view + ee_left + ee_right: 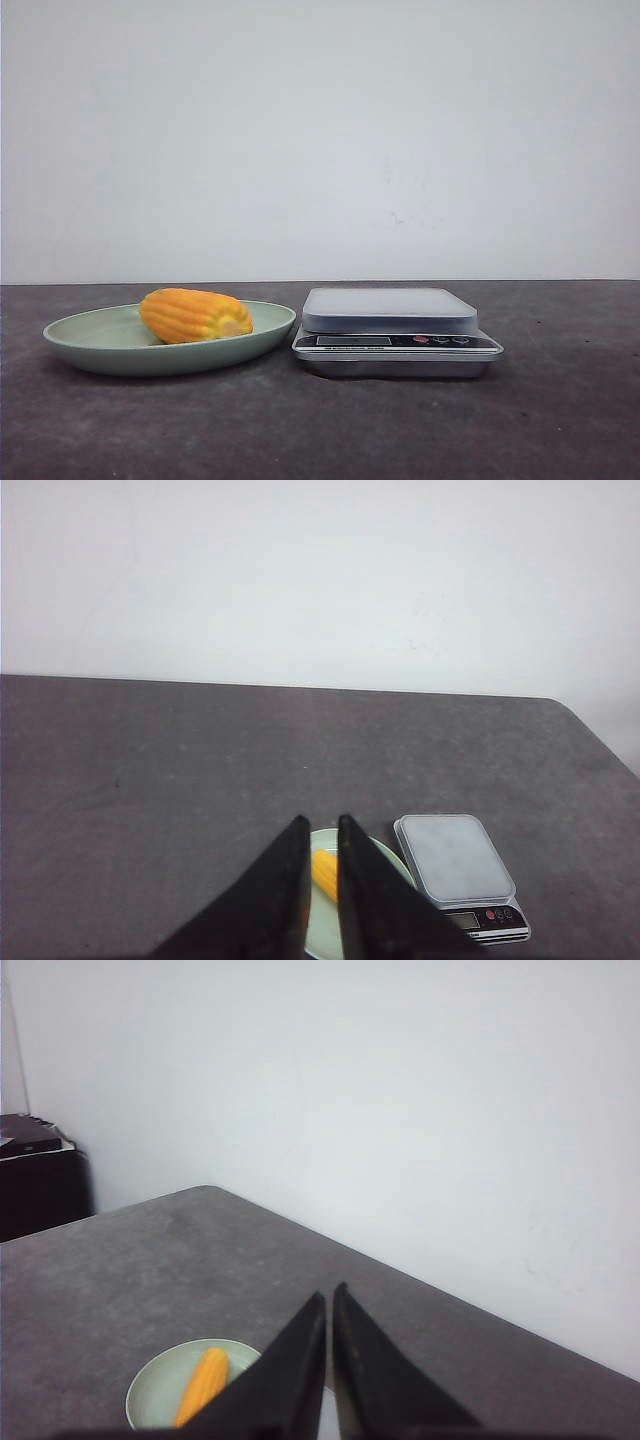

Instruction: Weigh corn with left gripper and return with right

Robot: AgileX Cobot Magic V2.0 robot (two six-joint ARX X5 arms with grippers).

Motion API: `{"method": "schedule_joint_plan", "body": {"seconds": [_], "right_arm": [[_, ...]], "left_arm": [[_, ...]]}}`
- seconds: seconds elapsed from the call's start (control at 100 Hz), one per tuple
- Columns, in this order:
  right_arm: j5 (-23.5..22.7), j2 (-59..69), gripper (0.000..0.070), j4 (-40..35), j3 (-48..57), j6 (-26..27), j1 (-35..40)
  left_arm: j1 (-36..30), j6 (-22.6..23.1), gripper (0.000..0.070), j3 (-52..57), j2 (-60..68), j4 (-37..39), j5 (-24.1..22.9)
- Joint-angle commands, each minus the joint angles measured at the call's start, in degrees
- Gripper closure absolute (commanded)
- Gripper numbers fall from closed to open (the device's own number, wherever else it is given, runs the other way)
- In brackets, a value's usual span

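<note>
The orange-yellow corn [195,315] lies on its side in a shallow pale green plate [90,348] at the left of the table. Neither gripper shows in the front view. In the left wrist view, my left gripper [321,822] hangs high above the plate [388,858], its fingers a narrow gap apart and empty; the corn [323,872] shows through the gap. In the right wrist view, my right gripper [330,1293] is shut and empty, high above the table, with the corn [203,1385] and plate [150,1392] far below beside it.
A silver kitchen scale [390,310] with a display and red buttons stands just right of the plate, its platform bare; it also shows in the left wrist view [455,858]. A dark cabinet [35,1175] stands beyond the table's edge. A white wall is behind.
</note>
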Motion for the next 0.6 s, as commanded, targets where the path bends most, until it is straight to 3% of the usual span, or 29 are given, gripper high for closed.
{"method": "schedule_joint_plan", "body": {"seconds": [0.0, 0.31, 0.51, 0.59], "right_arm": [[-0.55, 0.87, 0.0696, 0.92, -0.46, 0.35, 0.9], [-0.09, 3.63, 0.0696, 3.52, -0.59, 10.16, 0.9], [-0.02, 4.98, 0.0696, 8.94, -0.59, 10.54, 0.9], [0.04, 4.94, 0.0695, 5.55, -0.59, 11.13, 0.9]], "left_arm": [[-0.37, -0.61, 0.07, 1.14, 0.31, -3.23, 0.04], [-0.37, -0.61, 0.07, 1.14, 0.31, -3.23, 0.04], [-0.37, -0.61, 0.07, 1.14, 0.31, -3.23, 0.02], [-0.37, -0.61, 0.07, 1.14, 0.31, -3.23, 0.02]]}}
